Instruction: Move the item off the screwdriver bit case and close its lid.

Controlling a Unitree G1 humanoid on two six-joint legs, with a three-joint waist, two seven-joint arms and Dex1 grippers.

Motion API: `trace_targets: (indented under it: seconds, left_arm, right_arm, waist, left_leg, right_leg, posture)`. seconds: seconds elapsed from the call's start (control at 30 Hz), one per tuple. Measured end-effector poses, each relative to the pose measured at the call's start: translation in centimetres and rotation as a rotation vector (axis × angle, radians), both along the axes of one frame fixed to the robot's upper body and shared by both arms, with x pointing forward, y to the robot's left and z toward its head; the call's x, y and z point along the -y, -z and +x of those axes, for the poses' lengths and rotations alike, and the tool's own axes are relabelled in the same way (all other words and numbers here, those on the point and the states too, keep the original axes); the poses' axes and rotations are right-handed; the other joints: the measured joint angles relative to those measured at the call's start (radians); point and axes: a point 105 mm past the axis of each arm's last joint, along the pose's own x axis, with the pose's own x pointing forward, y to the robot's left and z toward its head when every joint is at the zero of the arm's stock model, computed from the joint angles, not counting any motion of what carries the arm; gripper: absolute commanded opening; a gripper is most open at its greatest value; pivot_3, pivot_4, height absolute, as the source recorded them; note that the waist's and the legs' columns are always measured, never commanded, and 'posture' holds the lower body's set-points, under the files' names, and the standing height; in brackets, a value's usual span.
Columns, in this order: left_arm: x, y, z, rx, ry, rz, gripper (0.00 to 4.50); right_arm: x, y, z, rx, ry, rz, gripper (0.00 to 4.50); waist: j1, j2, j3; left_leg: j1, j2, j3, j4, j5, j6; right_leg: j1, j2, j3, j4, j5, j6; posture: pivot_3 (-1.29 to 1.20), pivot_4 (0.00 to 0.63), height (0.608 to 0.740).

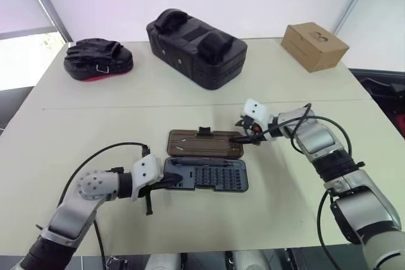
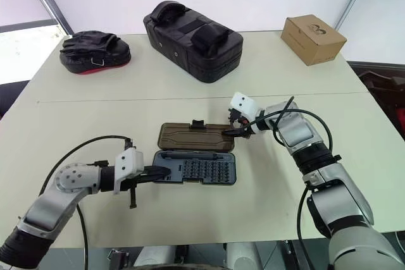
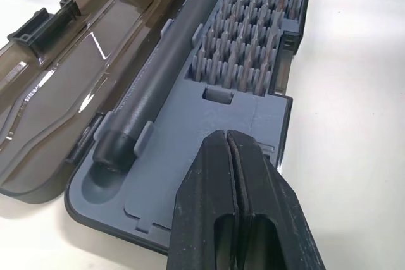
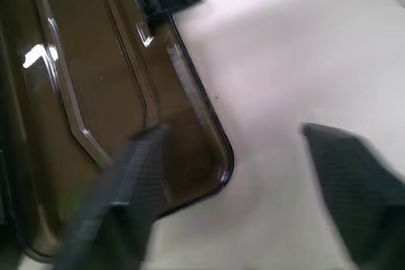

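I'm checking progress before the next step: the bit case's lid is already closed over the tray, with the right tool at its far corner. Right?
Not quite. The lid lies flat open beside the tray, as the left eye view shows. The right tool is indeed at its corner.

Left arm bent inward, low; left gripper (image 1: 166,182) pointing right, black fingers (image 3: 237,219) pressed flat together. Right arm stretched forward, wrist angled left and down; right gripper (image 1: 243,137) with fingers (image 4: 120,188) spread apart.
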Motion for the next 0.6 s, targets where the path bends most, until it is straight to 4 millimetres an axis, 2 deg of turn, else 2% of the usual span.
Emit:
trace_targets:
  seconds: [0.03,0.1,0.33,0.6]
  left_arm:
    - [0.04,0.00,-0.01,-0.002,-0.004,0.000,0.00]
    - [0.11,0.02,-0.11,-0.003,-0.012,-0.002,0.00]
    - [0.20,0.09,0.00,-0.018,-0.040,-0.008,0.00]
    - [0.39,0.12,-0.03,-0.037,-0.050,-0.022,0.00]
  right_arm:
    - [-0.05,0.05,-0.03,-0.002,-0.003,-0.002,0.87]
    - [-0.04,-0.08,0.02,0.002,-0.005,-0.006,0.04]
    - [0.14,0.19,-0.18,-0.013,-0.012,-0.022,0.04]
    - [0.03,0.04,-0.21,0.063,-0.045,-0.004,0.04]
  waist:
    - [0.001,0.000,0.000]
    - [0.001,0.000,-0.001]
    - [0.000,0.000,-0.005]
    - [-0.002,0.000,-0.006]
  left_leg:
    - [0.000,0.000,0.000,0.000,0.000,0.000]
    - [0.000,0.000,0.000,0.000,0.000,0.000]
    - [0.002,0.001,-0.001,0.000,0.000,0.000]
    - [0.002,0.001,-0.001,0.000,0.000,0.000]
  right_leg:
    - [0.000,0.000,0.000,0.000,0.000,0.000]
    - [0.000,0.000,0.000,0.000,0.000,0.000]
    - [0.002,0.001,-0.001,0.000,0.000,-0.001]
    - [0.002,0.001,-0.001,0.000,0.000,-0.001]
  posture:
    - [0.00,0.150,0.740]
    - [0.00,0.150,0.740]
    - [0.00,0.150,0.740]
    - [0.00,0.150,0.740]
